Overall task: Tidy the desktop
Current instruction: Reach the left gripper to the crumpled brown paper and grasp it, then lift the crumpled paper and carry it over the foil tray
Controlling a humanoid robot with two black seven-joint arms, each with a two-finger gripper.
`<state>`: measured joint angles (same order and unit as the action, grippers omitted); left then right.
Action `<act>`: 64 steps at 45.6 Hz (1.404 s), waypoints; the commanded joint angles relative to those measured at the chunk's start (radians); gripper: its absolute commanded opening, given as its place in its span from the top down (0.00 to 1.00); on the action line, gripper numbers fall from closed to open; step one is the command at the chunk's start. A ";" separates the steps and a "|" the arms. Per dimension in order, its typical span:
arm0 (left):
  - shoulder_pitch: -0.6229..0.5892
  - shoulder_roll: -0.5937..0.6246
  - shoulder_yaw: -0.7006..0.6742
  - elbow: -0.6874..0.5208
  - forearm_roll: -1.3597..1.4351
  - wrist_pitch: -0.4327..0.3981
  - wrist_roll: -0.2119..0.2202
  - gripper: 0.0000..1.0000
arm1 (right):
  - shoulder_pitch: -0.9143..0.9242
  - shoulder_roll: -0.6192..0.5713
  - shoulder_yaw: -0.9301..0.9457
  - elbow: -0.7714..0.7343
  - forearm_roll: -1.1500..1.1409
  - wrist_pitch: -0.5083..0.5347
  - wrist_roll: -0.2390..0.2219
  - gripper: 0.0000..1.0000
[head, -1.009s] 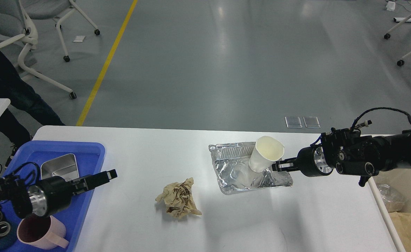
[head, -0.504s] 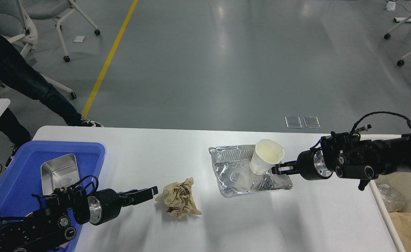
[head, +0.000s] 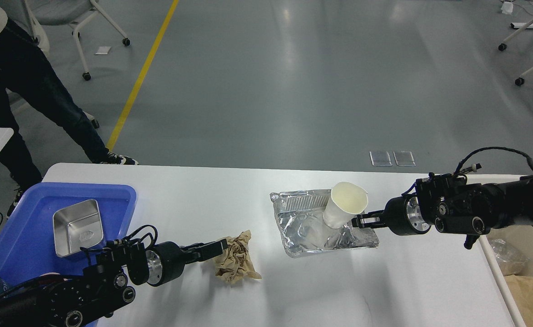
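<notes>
The desktop fills the lower half of the head view, a wide white tabletop with rounded corners, its far edge running across the middle of the picture against the grey floor.

Near the middle of it lies a crumpled brown paper wad. The left gripper reaches in from the lower left and its tip is at the wad's left edge, touching or overlapping it; the fingers are dark and seen from the side, so I cannot tell whether they are spread or pinching the paper.

To the right of the wad, well apart from it, sits a crushed foil tray. A white paper cup stands tilted in the tray's far right part, its open mouth leaning toward the camera and right. The right gripper comes in from the right and its small tip sits against the cup's lower right side, above the tray's right rim. The fingers clamp the cup wall.

At the left end of the desktop rests a blue plastic tray, holding a small rectangular metal pan. Beyond the table's left corner stands a person in dark trousers, with office chairs behind and a yellow floor line running away.
</notes>
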<state>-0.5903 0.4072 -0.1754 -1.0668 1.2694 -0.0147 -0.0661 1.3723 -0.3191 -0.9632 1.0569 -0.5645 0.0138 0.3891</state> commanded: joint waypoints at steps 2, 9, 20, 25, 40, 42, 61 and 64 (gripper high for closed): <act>-0.008 -0.065 0.025 0.071 0.001 0.002 -0.004 0.10 | -0.001 0.000 0.000 0.000 0.000 0.000 0.002 1.00; -0.016 -0.094 0.080 0.093 0.004 0.009 -0.005 0.28 | -0.002 0.000 0.000 0.000 0.002 0.000 0.002 1.00; -0.020 -0.125 0.109 0.094 0.016 0.009 -0.061 0.92 | -0.002 0.000 0.001 -0.003 0.003 -0.001 0.002 1.00; -0.033 -0.114 0.109 0.093 0.015 0.007 -0.089 0.98 | -0.002 0.000 0.000 -0.008 0.003 -0.003 0.002 1.00; -0.049 -0.073 0.108 0.038 0.013 -0.002 -0.098 1.00 | -0.004 -0.002 0.000 -0.008 0.005 -0.012 0.001 1.00; -0.054 -0.042 0.108 -0.014 0.013 -0.002 -0.097 1.00 | -0.004 -0.002 0.000 -0.006 0.005 -0.012 0.001 1.00; -0.103 0.381 0.105 -0.344 0.016 -0.033 -0.093 1.00 | -0.016 0.011 0.001 -0.014 0.005 -0.011 0.001 1.00; -0.103 0.467 0.099 -0.407 0.015 -0.033 -0.092 1.00 | -0.016 0.012 0.001 -0.014 0.005 -0.011 0.001 1.00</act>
<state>-0.6931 0.7710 -0.0698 -1.4034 1.2846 -0.0457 -0.1585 1.3574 -0.3093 -0.9631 1.0443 -0.5599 0.0022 0.3896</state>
